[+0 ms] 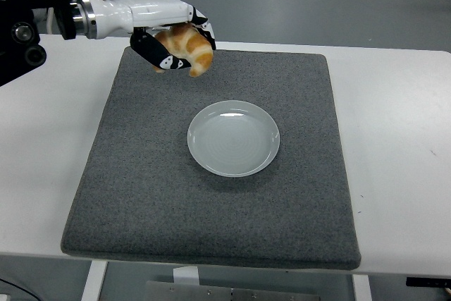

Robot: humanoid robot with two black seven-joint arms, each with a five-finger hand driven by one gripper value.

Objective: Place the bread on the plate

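Your white table [402,139] fills most of the view, and a large grey mat [211,202] lies on it, covering the middle from near the front edge to close to the far edge. A round white plate [233,138] sits on the mat a little behind its centre, with nothing on it.

Your left arm [42,19] comes in from the upper left edge, black at the joint and white along the forearm. Its hand [169,37] is raised above the far left corner of the mat, clear of the surface. The fingers [156,56] are curled under and around a golden-brown piece of bread [189,48], gripping it from below and from the side, so the bread is carried in the air rather than resting on anything. It hangs behind and to the left of the plate, apart from it and not yet over the rim.

Beyond the far edge of the table you can see grey floor. Your right arm does not appear anywhere.
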